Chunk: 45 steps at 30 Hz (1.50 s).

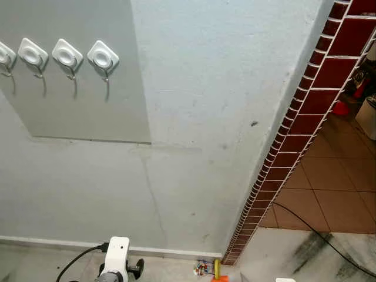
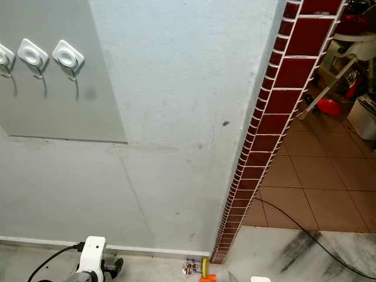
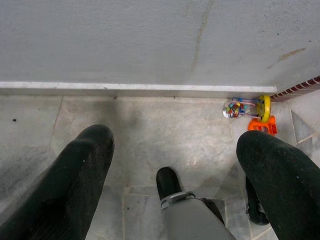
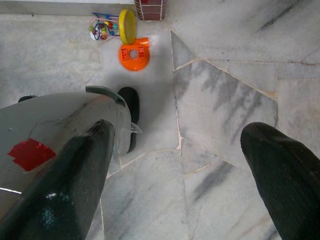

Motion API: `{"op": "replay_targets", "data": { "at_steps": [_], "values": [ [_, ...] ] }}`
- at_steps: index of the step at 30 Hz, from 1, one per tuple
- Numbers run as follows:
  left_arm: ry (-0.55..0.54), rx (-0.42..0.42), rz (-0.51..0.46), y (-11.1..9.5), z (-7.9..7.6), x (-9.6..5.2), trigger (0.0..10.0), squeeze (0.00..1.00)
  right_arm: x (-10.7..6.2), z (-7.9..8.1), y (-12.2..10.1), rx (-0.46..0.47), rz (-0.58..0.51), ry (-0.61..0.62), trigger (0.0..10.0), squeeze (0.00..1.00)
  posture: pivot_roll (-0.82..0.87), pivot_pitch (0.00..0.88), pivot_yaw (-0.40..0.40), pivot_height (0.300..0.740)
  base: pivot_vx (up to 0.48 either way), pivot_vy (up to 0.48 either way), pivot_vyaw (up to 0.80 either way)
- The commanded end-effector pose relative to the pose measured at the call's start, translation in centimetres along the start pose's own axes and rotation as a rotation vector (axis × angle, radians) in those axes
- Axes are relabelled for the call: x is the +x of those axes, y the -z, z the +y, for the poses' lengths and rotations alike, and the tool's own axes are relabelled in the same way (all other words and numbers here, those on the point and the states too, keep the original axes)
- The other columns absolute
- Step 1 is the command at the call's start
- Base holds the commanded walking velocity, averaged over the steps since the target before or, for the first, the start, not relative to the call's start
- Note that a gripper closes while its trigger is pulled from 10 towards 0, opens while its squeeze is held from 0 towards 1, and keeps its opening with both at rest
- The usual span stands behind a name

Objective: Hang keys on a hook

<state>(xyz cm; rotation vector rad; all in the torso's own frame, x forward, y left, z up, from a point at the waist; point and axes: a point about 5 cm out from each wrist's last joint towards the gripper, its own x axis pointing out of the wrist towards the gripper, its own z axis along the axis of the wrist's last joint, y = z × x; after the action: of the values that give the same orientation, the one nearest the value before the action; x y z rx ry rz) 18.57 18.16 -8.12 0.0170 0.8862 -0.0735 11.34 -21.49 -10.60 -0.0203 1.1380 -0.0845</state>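
Four white hooks (image 1: 66, 56) sit in a row on a grey panel (image 1: 88, 106) high on the pale wall (image 1: 205, 117), all of them bare. Right of the panel the wall ends at a corner edged in red tiles (image 1: 305, 123), with a terracotta floor (image 1: 329, 182) and a black cable (image 1: 317, 235) beyond it. Well below the panel, at the skirting, lies a small toy of coloured beads on wires beside a yellow ring (image 3: 264, 107) and an orange piece (image 3: 264, 125), just left of the tile corner's foot on the marble floor (image 4: 225, 100). The left gripper (image 3: 175, 170) hangs low over that floor, its two black fingers (image 3: 75, 175) spread wide and holding nothing. The right gripper (image 4: 175, 170) also points down at the marble, fingers (image 4: 280, 170) likewise apart and empty, the robot's grey leg (image 4: 45, 135) beside it. A white wrist unit (image 1: 116, 252) shows below the panel.
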Motion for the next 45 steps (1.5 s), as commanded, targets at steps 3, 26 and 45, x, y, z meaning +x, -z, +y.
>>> {"op": "replay_targets", "data": {
  "at_steps": [3,26,45],
  "values": [
    [-0.059,0.051,-0.019,0.8,1.8,-0.7,10.0,0.0,0.3,1.0,-3.4,-0.165,-0.139,0.022,10.0,0.0,-0.09,0.0,0.05,0.74,0.0,0.0,0.0],
    [-0.007,0.022,0.021,1.9,1.0,-0.8,10.0,0.0,0.1,1.5,-1.7,-0.076,-0.138,-0.022,10.0,0.0,-0.07,0.0,0.036,0.74,0.0,0.0,0.0],
    [-0.01,-0.012,0.018,1.7,0.6,-0.6,10.0,0.0,0.2,1.7,-2.2,-0.092,-0.147,-0.025,10.0,0.0,-0.07,0.0,0.032,0.74,0.0,0.0,0.0]
  ]
}}
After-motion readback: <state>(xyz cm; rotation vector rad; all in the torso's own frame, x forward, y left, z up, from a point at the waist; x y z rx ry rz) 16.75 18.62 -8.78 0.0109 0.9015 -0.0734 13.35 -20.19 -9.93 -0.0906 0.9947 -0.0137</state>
